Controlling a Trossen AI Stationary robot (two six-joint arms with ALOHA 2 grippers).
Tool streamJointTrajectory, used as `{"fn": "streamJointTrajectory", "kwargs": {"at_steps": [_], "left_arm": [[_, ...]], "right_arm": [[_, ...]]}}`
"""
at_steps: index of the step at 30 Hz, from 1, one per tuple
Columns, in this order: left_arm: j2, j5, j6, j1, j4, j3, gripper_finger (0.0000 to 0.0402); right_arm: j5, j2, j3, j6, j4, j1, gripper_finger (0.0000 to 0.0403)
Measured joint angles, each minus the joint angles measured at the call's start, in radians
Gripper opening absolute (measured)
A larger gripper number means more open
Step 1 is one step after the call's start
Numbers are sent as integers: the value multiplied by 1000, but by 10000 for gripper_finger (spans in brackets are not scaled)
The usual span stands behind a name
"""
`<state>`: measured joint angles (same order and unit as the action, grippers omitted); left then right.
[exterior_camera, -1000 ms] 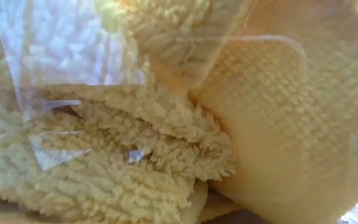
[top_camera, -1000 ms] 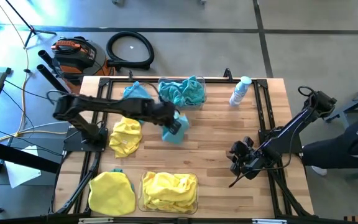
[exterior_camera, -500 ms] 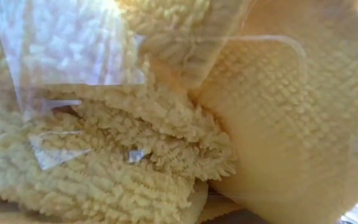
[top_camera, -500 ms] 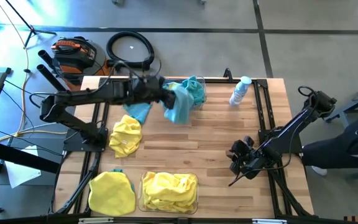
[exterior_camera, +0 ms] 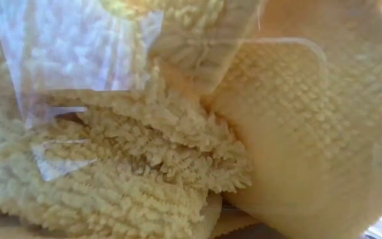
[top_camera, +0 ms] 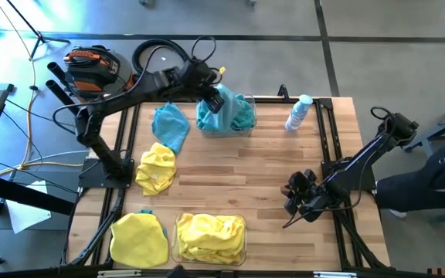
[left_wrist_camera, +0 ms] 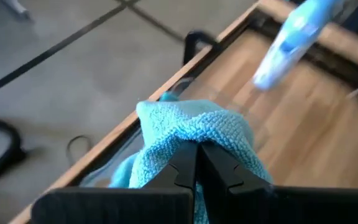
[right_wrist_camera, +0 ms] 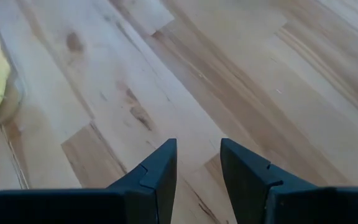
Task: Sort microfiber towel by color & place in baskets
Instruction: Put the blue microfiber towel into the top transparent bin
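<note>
Teal towel (top_camera: 221, 108) has reached the far basket (top_camera: 246, 127).

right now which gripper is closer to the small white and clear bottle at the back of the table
Right. The left gripper, shut on a teal towel, is over the far clear plastic basket. The right gripper rests open, low on the wooden table, nearer the bottle.

The left gripper (left_wrist_camera: 197, 163) has its two dark fingers (left_wrist_camera: 182, 167) pressed together, pinching a fuzzy teal-blue towel (left_wrist_camera: 191, 134) that bunches around the tips. The towel hangs over the table's (left_wrist_camera: 303, 106) far edge, beside a clear basket (left_wrist_camera: 185, 87) wall. A blurred white-and-blue bottle (left_wrist_camera: 294, 38) stands on the wood planks to the right.
</note>
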<state>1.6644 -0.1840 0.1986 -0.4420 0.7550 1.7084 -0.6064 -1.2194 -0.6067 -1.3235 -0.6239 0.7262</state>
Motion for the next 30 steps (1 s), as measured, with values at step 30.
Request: {"fn": "streamJointTrajectory", "kwargs": {"at_steps": [30], "left_arm": [[478, 182, 123, -54, -87, 20, 1]], "right_arm": [[0, 0, 0, -31, 3, -197, 118]]}}
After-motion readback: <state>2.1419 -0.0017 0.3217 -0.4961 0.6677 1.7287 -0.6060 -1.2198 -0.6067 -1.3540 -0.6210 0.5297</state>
